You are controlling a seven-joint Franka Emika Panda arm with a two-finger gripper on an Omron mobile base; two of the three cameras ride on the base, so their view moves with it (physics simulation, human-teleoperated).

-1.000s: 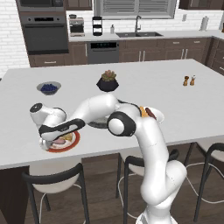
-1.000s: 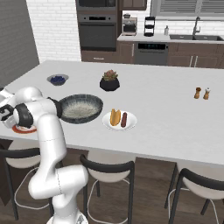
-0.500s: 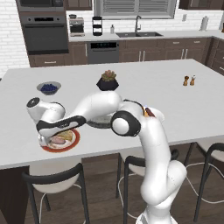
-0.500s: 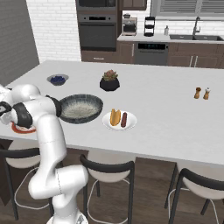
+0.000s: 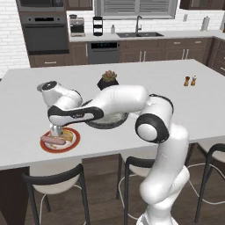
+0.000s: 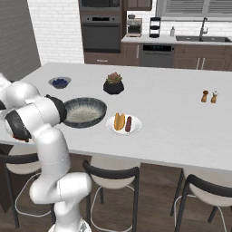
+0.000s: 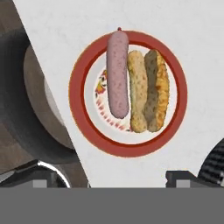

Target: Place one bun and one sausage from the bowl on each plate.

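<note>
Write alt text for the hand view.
A red-rimmed plate on a white counter holds a pink sausage lying beside a split bun, seen from directly above; the open gripper hangs over it.

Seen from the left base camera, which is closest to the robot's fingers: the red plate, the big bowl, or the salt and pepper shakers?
1. Red plate, right under the gripper, at the counter's near edge.
2. Bowl, just beyond, mid-counter.
3. Shakers, far right.
</note>
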